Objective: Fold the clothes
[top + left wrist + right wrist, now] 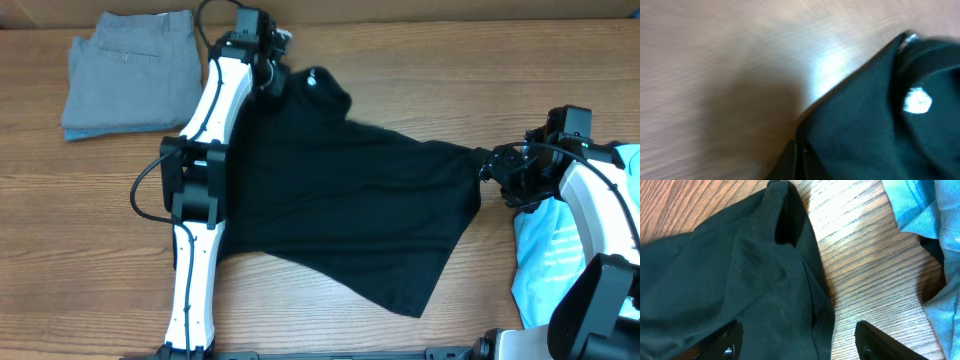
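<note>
Black shirt (340, 200) lies spread; right gripper (797, 332) released astride its right sleeve edge, blue tee (545, 255) just beside. Left gripper (268, 72) at far collar edge, holding it; bare table (80, 250) near left.

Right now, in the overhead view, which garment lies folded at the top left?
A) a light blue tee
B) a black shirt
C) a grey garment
C: the grey garment sits folded there; the black shirt is spread in the middle, and the light blue tee lies at the right.
</note>
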`<state>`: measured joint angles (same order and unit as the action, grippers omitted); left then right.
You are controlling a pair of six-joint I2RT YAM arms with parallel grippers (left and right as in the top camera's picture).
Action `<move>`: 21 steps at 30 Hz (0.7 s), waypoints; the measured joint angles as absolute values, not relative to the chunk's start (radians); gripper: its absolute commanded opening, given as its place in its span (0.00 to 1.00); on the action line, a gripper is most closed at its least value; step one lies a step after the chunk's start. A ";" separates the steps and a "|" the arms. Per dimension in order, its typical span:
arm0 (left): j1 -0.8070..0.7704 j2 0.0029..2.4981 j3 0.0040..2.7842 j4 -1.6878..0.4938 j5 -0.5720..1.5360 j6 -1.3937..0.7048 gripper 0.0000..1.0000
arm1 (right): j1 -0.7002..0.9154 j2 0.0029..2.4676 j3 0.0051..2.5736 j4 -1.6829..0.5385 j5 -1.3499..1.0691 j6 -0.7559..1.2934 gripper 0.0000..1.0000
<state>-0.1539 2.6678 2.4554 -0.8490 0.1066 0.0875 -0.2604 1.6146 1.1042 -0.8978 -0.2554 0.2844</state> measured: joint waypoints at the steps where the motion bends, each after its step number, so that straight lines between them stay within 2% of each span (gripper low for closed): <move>1: -0.147 2.670 2.475 -0.843 0.097 0.067 0.04 | -0.260 1.615 1.104 -0.898 -0.255 0.284 0.75; 6: -0.056 2.676 2.671 -0.812 0.078 -0.063 0.07 | -0.260 1.615 1.104 -0.898 -0.256 0.284 0.80; 7: -0.040 2.676 2.704 -0.811 0.078 -0.078 0.15 | -0.260 1.615 1.104 -0.898 -0.255 0.284 0.80; 9: -0.010 2.675 2.739 -0.815 0.078 -0.102 0.40 | -0.260 1.615 1.104 -0.899 -0.255 0.286 0.81; 12: 0.009 2.675 2.751 -0.835 0.077 -0.119 0.59 | -0.260 1.615 1.102 -0.901 -0.255 0.285 0.81; 15: 0.000 2.675 2.751 -0.872 0.082 -0.128 0.62 | -0.260 1.615 1.083 -0.901 -0.259 0.285 0.77; 18: -0.014 2.675 2.752 -0.900 0.086 -0.125 0.68 | -0.260 1.615 1.043 -0.900 -0.288 0.286 0.63; 21: -0.020 2.675 2.770 -0.960 0.089 -0.102 0.72 | -0.248 1.615 0.989 -0.894 -0.346 0.265 0.62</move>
